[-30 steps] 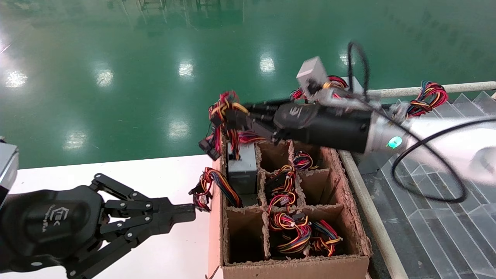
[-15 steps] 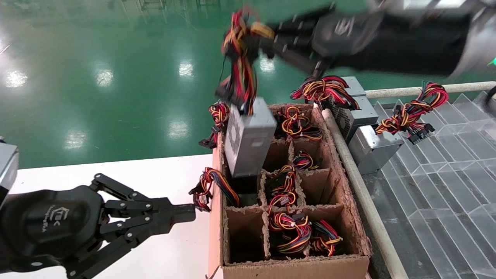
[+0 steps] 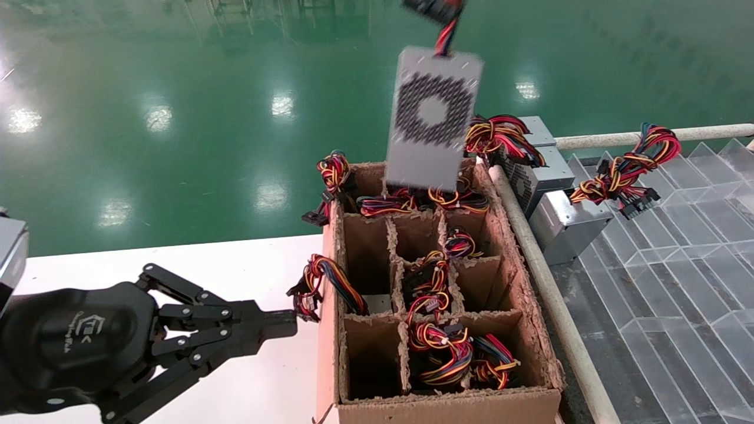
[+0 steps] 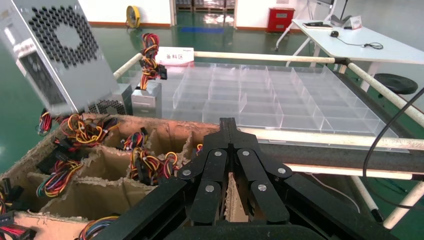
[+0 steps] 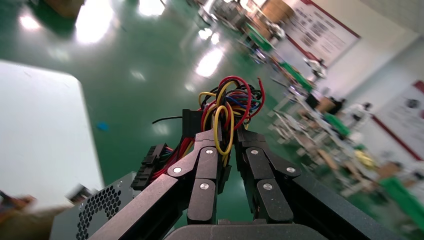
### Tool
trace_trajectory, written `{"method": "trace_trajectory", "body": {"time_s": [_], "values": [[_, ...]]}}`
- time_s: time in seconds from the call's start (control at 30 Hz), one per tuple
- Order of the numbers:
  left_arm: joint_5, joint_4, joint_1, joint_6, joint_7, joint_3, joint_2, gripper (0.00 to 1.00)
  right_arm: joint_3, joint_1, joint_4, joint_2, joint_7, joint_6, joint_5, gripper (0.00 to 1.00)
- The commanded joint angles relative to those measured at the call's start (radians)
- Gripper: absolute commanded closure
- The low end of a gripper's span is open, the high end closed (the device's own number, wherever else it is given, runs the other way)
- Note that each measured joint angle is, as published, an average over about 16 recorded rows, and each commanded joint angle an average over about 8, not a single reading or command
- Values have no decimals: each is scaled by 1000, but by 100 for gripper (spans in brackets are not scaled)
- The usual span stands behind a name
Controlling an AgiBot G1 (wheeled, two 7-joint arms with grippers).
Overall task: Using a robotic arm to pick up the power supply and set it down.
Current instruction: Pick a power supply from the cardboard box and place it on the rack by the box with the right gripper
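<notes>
The power supply (image 3: 433,118), a grey box with a perforated vent face, hangs in the air above the far end of the cardboard box (image 3: 447,406). It also shows in the left wrist view (image 4: 60,55) and the right wrist view (image 5: 95,215). My right gripper (image 5: 226,131) is shut on its wire bundle (image 5: 230,100); in the head view only those wires (image 3: 442,17) show, and the gripper is past the top edge. My left gripper (image 3: 283,324) rests shut over the white table beside the box's near left wall (image 4: 165,127), holding nothing.
The box's compartments hold more units with coloured wire bundles (image 3: 442,347). Other grey power supplies (image 3: 554,194) lie on the clear plastic divider tray (image 3: 677,282) to the right, behind a white rail (image 3: 559,318). The white table (image 3: 235,265) is at left.
The right arm has pulled the power supply up out of its compartment by the wires and risen out of the head view. The left arm has not moved.
</notes>
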Motion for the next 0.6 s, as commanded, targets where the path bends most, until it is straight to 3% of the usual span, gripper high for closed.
{"method": "trace_trajectory", "body": {"time_s": [0.03,0.3,0.6], "values": [[0,0,0,0,0,0,0,100,-10,45,-18,4,-12,5,-36,100],[0,0,0,0,0,0,0,100,-45,182,-202,28,-119,18,-152,100],[0,0,0,0,0,0,0,100,-62,239,-434,62,-225,91,-220,100]]}}
